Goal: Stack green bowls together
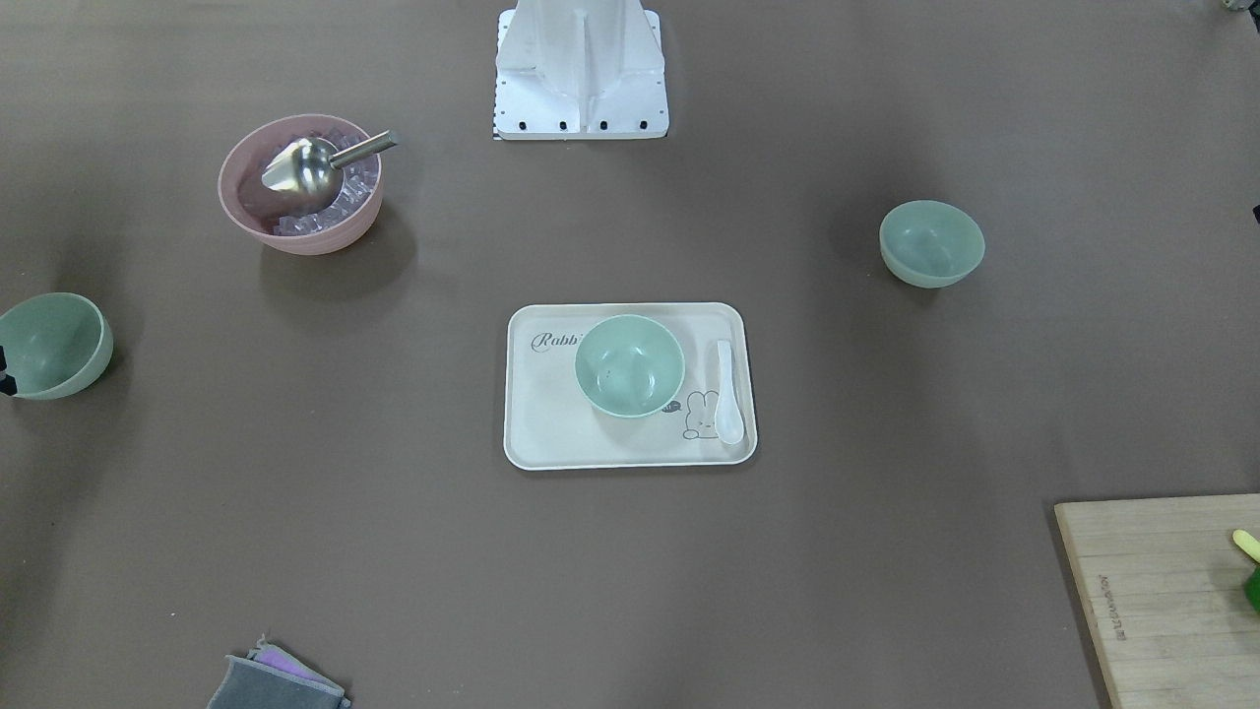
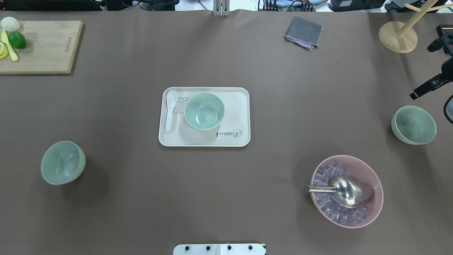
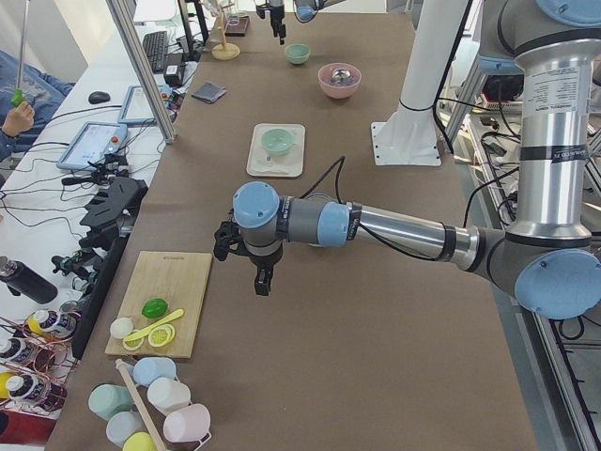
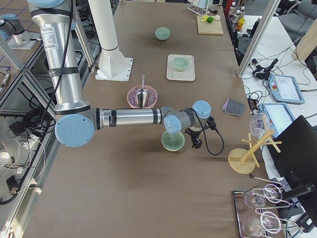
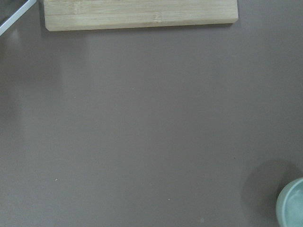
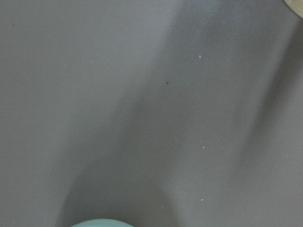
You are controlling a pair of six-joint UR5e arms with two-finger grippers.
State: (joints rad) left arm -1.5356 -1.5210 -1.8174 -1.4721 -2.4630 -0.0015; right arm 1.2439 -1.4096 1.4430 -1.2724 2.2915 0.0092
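Three pale mint-green bowls stand upright and apart. One green bowl (image 2: 204,111) sits on the cream tray (image 2: 233,136) mid-table. Another green bowl (image 2: 63,162) stands on the table's left side. The third green bowl (image 2: 414,124) stands at the right. My left gripper (image 3: 261,280) hangs above bare table between the cutting board and the left bowl, and shows only in the exterior left view; I cannot tell its state. My right gripper (image 4: 197,142) hovers just beyond the right bowl (image 4: 173,142). Only black parts of it (image 2: 429,86) show overhead, and its state is unclear.
A pink bowl (image 2: 368,166) of ice cubes holds a metal scoop (image 2: 345,191) at the near right. A white spoon (image 2: 170,109) lies on the tray. A wooden cutting board (image 2: 42,47) with lime and lemon is far left. A grey cloth (image 2: 303,32) and a wooden stand (image 2: 398,37) are at the far side.
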